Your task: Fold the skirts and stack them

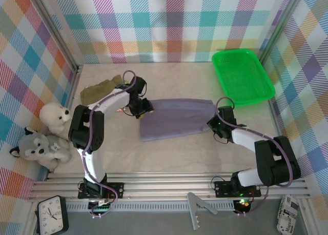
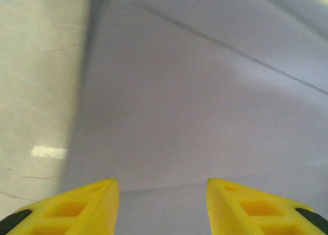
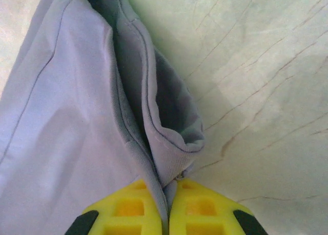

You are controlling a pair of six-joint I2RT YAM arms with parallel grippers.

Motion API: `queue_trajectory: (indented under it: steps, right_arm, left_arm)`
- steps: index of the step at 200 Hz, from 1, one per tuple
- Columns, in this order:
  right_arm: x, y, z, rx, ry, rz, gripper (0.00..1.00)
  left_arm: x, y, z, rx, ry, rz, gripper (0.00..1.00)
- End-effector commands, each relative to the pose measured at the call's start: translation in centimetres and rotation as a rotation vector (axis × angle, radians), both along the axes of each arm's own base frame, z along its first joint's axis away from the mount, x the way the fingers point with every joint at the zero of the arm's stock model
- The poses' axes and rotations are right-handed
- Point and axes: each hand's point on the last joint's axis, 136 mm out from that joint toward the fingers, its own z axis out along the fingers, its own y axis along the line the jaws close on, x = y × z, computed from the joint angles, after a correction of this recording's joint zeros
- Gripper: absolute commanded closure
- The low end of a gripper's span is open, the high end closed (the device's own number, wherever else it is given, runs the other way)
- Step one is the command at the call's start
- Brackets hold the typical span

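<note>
A lavender-grey skirt (image 1: 177, 118) lies spread in the middle of the table. My right gripper (image 1: 214, 121) is at its right edge, shut on a bunched fold of the skirt (image 3: 169, 158) between the yellow fingers (image 3: 200, 209). My left gripper (image 1: 145, 111) hovers over the skirt's left end; in the left wrist view its yellow fingers (image 2: 92, 204) stand apart above the flat lavender cloth (image 2: 205, 101), holding nothing. An olive-khaki skirt (image 1: 102, 89) lies crumpled at the back left, behind the left arm.
A green plastic tray (image 1: 242, 76) sits at the back right. A white plush toy (image 1: 55, 117) and a grey plush toy (image 1: 38, 149) rest at the left edge. Plaid walls close in the table on three sides.
</note>
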Motion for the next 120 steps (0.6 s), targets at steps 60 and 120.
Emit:
queue_trajectory:
  steps: [60,120]
  right_arm:
    - [1.9,1.7,3.2,-0.060,-0.128,0.201,1.00]
    - [3.7,9.8,11.3,-0.352,-0.410,0.649,1.00]
  left_arm:
    - [-2.5,-0.4,-6.7,0.020,0.151,-0.036,0.69]
    - [-2.7,0.9,-7.1,0.028,0.166,-0.010,0.68]
